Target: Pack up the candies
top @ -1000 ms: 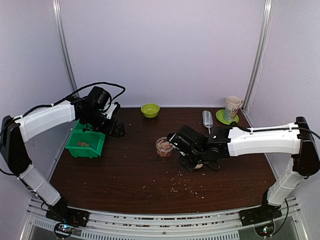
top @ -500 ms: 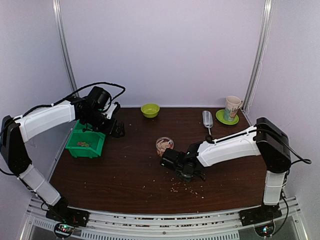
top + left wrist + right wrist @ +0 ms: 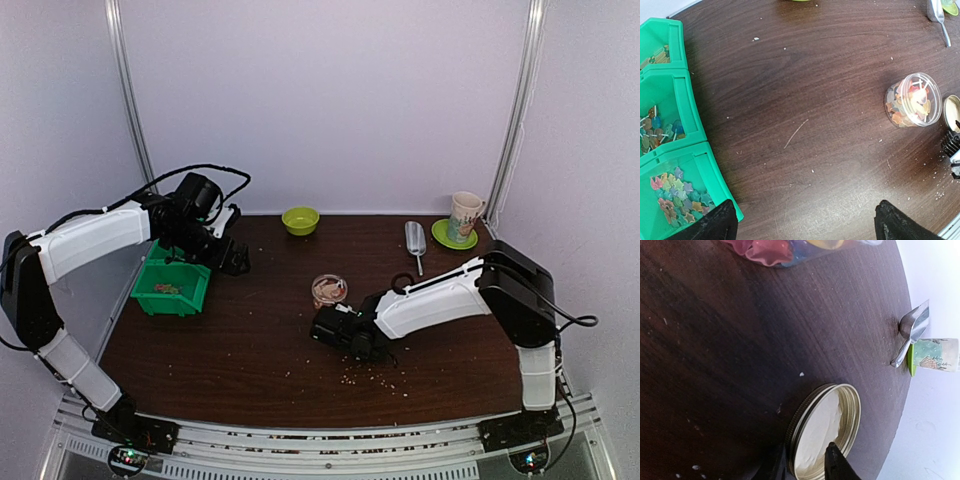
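Note:
The candies show as mixed-colour sweets in a clear jar (image 3: 329, 290) (image 3: 912, 100) at the table's middle and in the compartments of a green bin (image 3: 170, 285) (image 3: 695, 165) at the left. A gold lid (image 3: 827, 432) (image 3: 952, 112) lies open side up in front of the jar. My right gripper (image 3: 345, 332) (image 3: 805, 465) is low over it. Its jaws are a little apart, one finger outside the near rim and one inside. My left gripper (image 3: 233, 262) (image 3: 805, 225) hangs wide open and empty beside the bin.
A metal scoop (image 3: 415, 240) (image 3: 912, 330), a cup on a green saucer (image 3: 465, 218) and a small green bowl (image 3: 300, 220) stand along the back. Pale crumbs (image 3: 375, 375) are scattered in front of the right gripper.
The right arm has folded and carried its gripper left and down, in front of the jar. Its jaws have parted from shut. The left arm has not moved.

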Motion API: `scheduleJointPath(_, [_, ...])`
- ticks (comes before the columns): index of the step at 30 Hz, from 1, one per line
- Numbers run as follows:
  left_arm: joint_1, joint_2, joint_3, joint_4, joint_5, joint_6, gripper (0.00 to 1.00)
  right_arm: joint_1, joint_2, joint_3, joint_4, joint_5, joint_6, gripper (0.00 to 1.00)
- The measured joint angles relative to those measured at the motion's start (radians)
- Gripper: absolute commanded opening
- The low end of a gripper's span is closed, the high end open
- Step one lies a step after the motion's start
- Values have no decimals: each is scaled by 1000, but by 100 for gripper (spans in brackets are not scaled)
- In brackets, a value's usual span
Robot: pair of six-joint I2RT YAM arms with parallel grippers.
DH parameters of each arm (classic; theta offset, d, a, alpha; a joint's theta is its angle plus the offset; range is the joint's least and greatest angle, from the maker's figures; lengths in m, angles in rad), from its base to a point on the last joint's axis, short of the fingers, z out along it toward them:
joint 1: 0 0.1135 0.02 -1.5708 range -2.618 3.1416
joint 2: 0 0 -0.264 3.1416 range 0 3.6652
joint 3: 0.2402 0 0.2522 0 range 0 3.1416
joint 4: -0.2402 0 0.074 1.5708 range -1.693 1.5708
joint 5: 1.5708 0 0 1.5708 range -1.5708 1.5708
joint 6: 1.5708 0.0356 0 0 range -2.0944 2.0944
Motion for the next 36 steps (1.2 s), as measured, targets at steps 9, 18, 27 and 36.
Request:
scheduleJointPath(9, [0,0,0,0,0,0,98,0,23,2,0,20,8,6])
scheduleJointPath(18, [0,0,0,0,0,0,98,0,21,1,-1,0,8,0])
scheduleJointPath(27, [0,0,0,0,2,0,98,0,-31,-14,-12,-75,6,0])
scheduleJointPath(36, [0,-2,0,2,18,6,98,0,-330,-71,14,-353,5,0])
